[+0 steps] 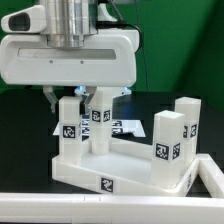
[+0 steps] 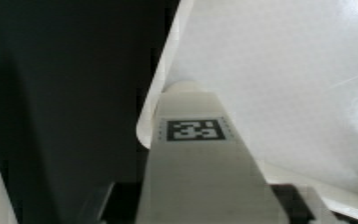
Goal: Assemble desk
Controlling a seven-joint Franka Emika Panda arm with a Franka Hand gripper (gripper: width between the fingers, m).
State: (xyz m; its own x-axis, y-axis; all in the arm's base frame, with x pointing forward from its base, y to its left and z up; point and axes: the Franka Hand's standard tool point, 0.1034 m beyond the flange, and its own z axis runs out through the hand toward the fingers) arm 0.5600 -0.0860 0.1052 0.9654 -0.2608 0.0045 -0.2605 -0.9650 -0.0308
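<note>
Desk top (image 1: 120,170) nearest, white matte plastic rimmed tray upside down on black table (image 1: 25,150), tags on rim. Two square block legs (image 1: 175,135) upright on the exterior view's right, two (image 1: 85,125) under hand (image 1: 78,97). Hand looks closed on leg (image 2: 202,160), likely last one. Marker board (image 1: 125,126) behind

The robot arm (image 1: 66,55) fills the upper part of the exterior view: a broad, glossy white housing with rounded corners and soft highlights. Above it, at the top centre, a ribbed silvery-grey metal cylinder (image 1: 72,18) rises out of frame. Beneath the housing's lower edge hang short grey fingers (image 1: 53,98).
</note>
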